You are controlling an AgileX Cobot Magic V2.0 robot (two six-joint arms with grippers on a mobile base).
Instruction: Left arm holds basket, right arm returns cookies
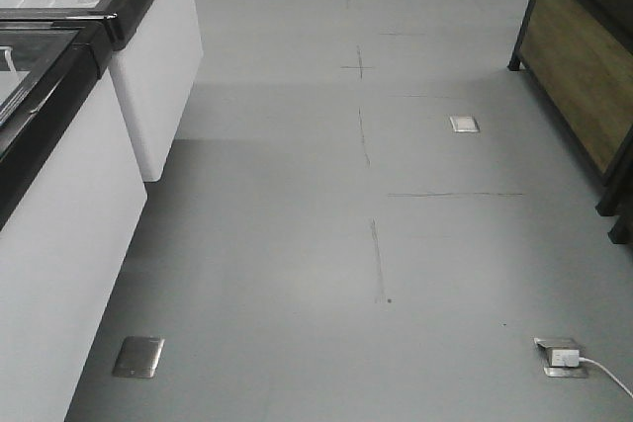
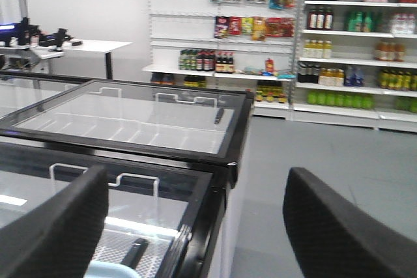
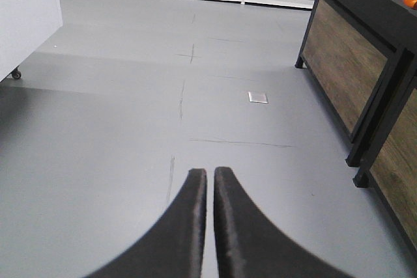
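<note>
the left gripper (image 2: 195, 177) is wide open, its jaws far apart with nothing between them, just in front of the glass-lid freezer (image 2: 130, 118). a pale blue edge, it seems the basket (image 2: 114, 271), shows at the bottom border against the freezer's near lid; whether the gripper touches it i cannot tell. the right gripper (image 3: 210, 172) is closed and empty, above the grey floor (image 3: 117, 109) to the right of the freezer.

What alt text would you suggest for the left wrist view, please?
The left gripper, open, frames glass-topped freezers beside a grey floor. Stocked shop shelves line the back wall; a white table stands beyond the freezers.
</note>
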